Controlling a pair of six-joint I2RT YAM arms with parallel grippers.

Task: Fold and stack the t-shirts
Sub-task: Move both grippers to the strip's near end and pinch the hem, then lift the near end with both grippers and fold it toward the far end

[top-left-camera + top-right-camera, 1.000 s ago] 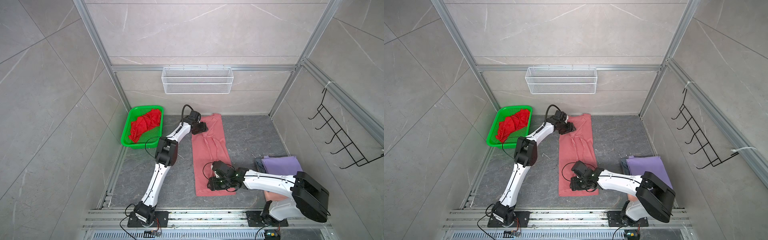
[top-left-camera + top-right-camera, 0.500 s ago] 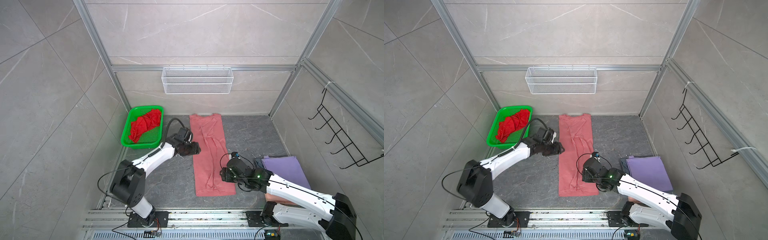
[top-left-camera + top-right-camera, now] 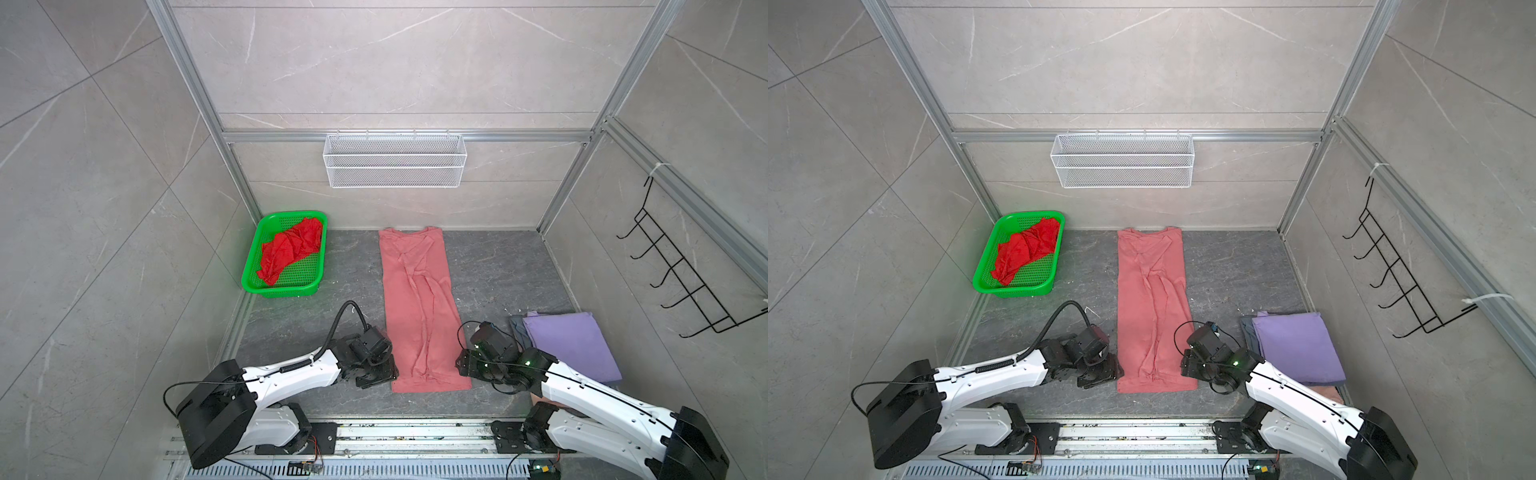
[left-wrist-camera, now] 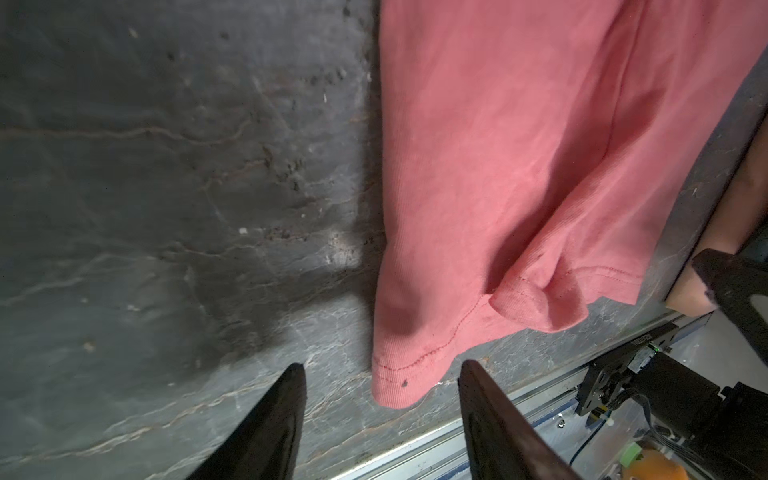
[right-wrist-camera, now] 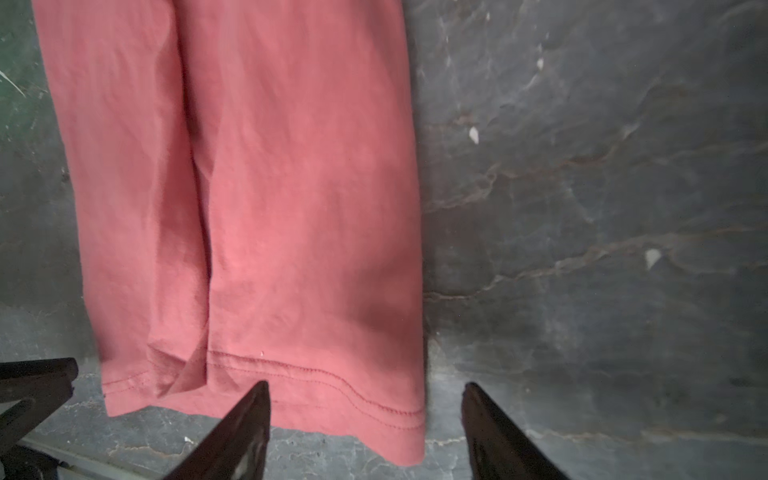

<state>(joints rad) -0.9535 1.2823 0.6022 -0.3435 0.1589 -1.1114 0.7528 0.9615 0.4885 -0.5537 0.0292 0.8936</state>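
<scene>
A salmon-pink t-shirt [image 3: 417,307] [image 3: 1152,307] lies flat on the dark floor, folded lengthwise into a long narrow strip with the collar at the far end. My left gripper [image 3: 384,374] [image 4: 382,368] is open at the strip's near left hem corner, which lies between its fingertips. My right gripper [image 3: 465,368] [image 5: 365,386] is open over the near right hem corner, one finger above the cloth and one above the floor. A bright red t-shirt [image 3: 291,249] lies crumpled in the basket. A folded lavender t-shirt [image 3: 569,345] tops a stack at the right.
The green perforated basket [image 3: 253,282] stands at the far left by the wall. Under the lavender tee a grey-blue edge [image 3: 517,328] and a peach edge [image 3: 1327,392] show. A white wire shelf [image 3: 395,166] hangs on the back wall; the metal rail [image 3: 415,432] runs along the near edge.
The left arm has swung from the shirt's far collar end back to its near left hem corner. The right gripper has moved off the cloth to the near right hem corner.
</scene>
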